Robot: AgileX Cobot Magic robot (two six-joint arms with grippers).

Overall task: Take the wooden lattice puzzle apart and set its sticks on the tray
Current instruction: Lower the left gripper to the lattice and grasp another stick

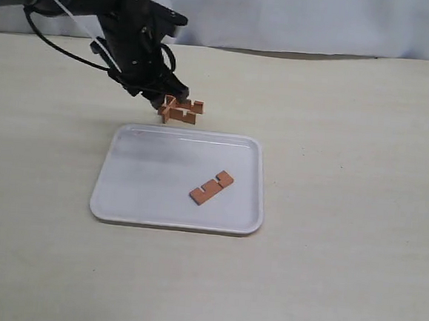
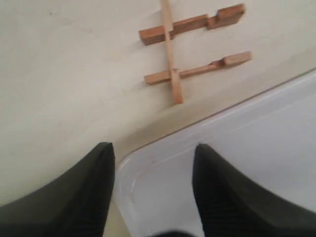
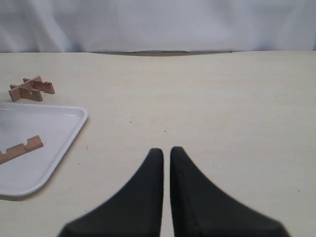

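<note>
Showing puzzle (image 2: 174, 75): 3 crossed notched sticks (image 2: 197, 23); reddish-brown

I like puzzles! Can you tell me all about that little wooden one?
The wooden puzzle is small and reddish-brown with lighter edges. Three notched sticks make it: two side by side, one crossing both. It rests on the table, just outside the tray. The open fingers are not touching it.

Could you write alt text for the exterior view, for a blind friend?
A black robot gripper hovers beside a partly dismantled wooden lattice puzzle on a beige table, just beyond a white tray holding one notched stick.
</note>
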